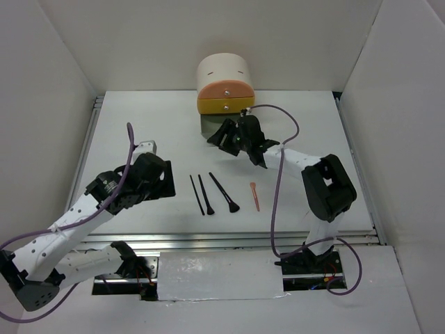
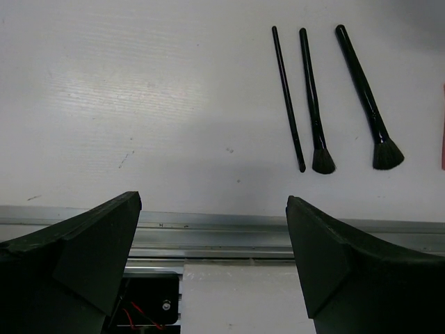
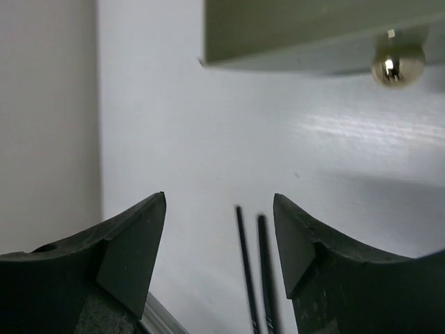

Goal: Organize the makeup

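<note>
A thin black stick, a small black brush, a black flared-head brush (image 1: 224,193) and one salmon-pink stick (image 1: 255,196) lie in a row on the white table. In the left wrist view they show as the thin stick (image 2: 288,101), a small brush (image 2: 313,104) and the flared brush (image 2: 361,90). My left gripper (image 1: 161,185) (image 2: 212,209) is open and empty, left of the row. My right gripper (image 1: 219,137) (image 3: 219,216) is open and empty by the organizer's pulled-out green drawer (image 3: 320,35); the thin stick and the small brush show beyond it. The grey box and the teal stick are out of view.
The cream cylindrical organizer (image 1: 222,69) stands at the back centre with orange and yellow drawer fronts; its lowest drawer (image 1: 207,127) sticks out, with a gold knob (image 3: 398,64). A metal rail (image 2: 222,233) runs along the near table edge. White walls enclose the table.
</note>
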You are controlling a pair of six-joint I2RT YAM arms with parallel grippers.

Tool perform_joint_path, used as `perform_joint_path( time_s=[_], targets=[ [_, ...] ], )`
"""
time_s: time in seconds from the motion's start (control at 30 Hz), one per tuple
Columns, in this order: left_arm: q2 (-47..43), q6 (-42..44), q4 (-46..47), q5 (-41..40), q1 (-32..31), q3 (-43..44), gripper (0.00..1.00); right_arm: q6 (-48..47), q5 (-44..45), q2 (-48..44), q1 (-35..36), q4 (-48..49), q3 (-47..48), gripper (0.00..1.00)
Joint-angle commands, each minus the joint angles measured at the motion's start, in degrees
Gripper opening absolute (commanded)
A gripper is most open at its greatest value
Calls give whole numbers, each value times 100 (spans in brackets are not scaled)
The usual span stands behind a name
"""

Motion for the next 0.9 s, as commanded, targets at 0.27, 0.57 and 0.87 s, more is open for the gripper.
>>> perform_joint_path(
  time_s=[0.27,0.57,0.87],
  targets=[
    [189,125,591,382,19,-294,99,-2719,1478,-88,991,-4100,890,73],
    [382,328,811,532,19,-488,99,-2966,1839,18,1529,-4497,724,70],
    [408,442,873,620,19,-506,99,-3106,1681,563,1643,-4462,688,58]
  ],
)
